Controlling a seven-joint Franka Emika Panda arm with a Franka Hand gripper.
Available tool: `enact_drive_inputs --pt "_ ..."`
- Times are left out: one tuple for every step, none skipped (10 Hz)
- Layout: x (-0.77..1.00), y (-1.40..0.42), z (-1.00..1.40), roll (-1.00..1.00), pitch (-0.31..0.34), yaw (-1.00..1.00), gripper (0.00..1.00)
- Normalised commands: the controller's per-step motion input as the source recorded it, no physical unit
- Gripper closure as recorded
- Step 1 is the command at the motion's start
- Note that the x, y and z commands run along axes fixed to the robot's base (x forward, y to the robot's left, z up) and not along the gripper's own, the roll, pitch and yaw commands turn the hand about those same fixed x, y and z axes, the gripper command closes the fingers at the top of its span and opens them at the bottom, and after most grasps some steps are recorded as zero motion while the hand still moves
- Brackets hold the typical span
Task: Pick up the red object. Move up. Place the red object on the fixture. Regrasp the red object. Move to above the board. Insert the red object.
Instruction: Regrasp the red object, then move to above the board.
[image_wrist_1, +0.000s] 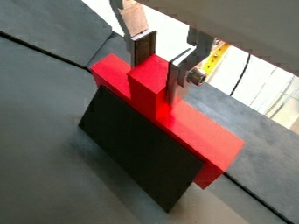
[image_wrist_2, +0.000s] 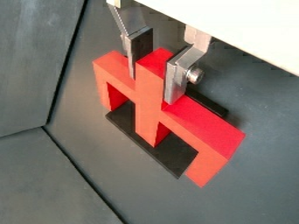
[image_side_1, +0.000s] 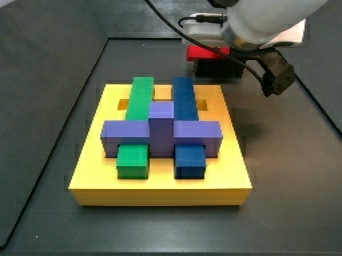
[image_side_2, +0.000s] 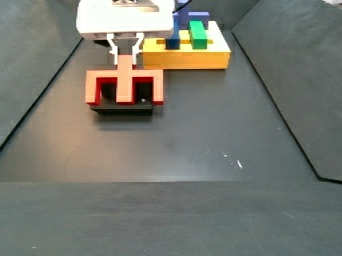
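Wrist views show the gripper clamping the blocky red object's stem atop the black fixture.

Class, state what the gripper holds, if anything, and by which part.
The gripper, over the fixture, has its fingers on either side of the red object's central stem; they clamp it.
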Motion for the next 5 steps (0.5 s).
enact_drive_inputs --pt "0.00 0.00 0.00 0.00 0.000 0.00 1.00" --pt "0.00 0.00 1.40 0.00 0.000 0.00 1.00" --pt "0.00 -0.02 1.40 0.00 -0.010 -0.02 1.00" --pt "-0.02 -0.02 1.40 -0.05 0.017 -0.04 1.00" --pt "0.00 0.00 1.40 -0.03 0.035 -0.02 1.00"
